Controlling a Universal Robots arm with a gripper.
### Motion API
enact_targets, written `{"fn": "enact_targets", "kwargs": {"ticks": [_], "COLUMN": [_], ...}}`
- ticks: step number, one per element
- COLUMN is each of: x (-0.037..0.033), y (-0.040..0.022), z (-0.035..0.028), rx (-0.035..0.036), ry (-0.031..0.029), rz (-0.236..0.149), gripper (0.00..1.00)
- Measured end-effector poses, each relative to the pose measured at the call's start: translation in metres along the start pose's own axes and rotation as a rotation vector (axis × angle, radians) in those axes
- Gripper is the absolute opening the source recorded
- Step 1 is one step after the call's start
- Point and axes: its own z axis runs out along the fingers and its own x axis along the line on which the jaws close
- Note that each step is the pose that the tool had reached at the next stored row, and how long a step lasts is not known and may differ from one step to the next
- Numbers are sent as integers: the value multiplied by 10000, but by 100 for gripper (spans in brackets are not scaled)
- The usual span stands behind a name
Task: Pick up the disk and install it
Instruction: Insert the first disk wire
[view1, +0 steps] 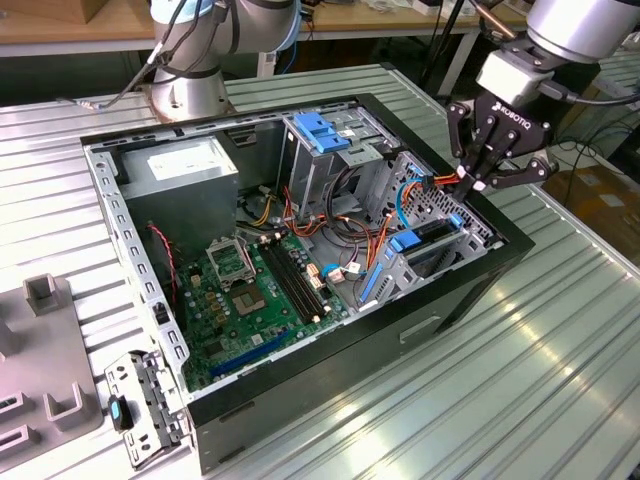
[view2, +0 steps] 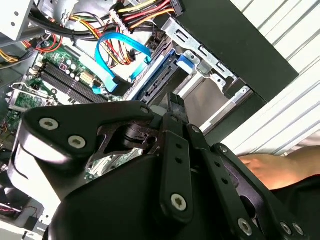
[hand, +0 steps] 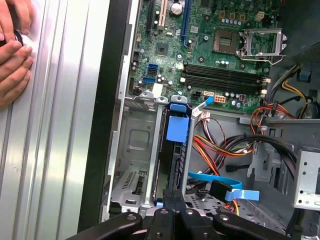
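The disk (view1: 428, 236) stands on edge in the metal bay at the open computer case's side, on the exterior view's right. Its blue rail and tab (hand: 177, 128) show along the slot, and in the second wrist view the disk (view2: 159, 77) runs down into the bay. My gripper (view1: 468, 183) hovers just above the bay's outer end, near the black case wall. In both wrist views its fingertips (hand: 173, 196) (view2: 174, 100) are pressed together over the disk's end with nothing between them. Whether they touch the disk I cannot tell.
The case holds a green motherboard (view1: 260, 290), a grey power-supply box (view1: 185, 165), a metal cage with a blue top (view1: 325, 135) and loose cables, one of them blue (view2: 115, 55). A person's hand (hand: 12, 50) rests on the ribbed table beside the case. Grey fixtures (view1: 50, 340) lie at the exterior view's left.
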Motion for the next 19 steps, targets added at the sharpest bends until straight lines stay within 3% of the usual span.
{"fn": "enact_targets", "kwargs": {"ticks": [5,11,19], "x": [-2,-7,-13], "y": [-1,-79,-87], "z": [-30,-29,-23], "rx": [-9,-10,-15], "ry": [31,32,36], "rz": [-106,-425,-1424], "gripper": [11,11,11]}}
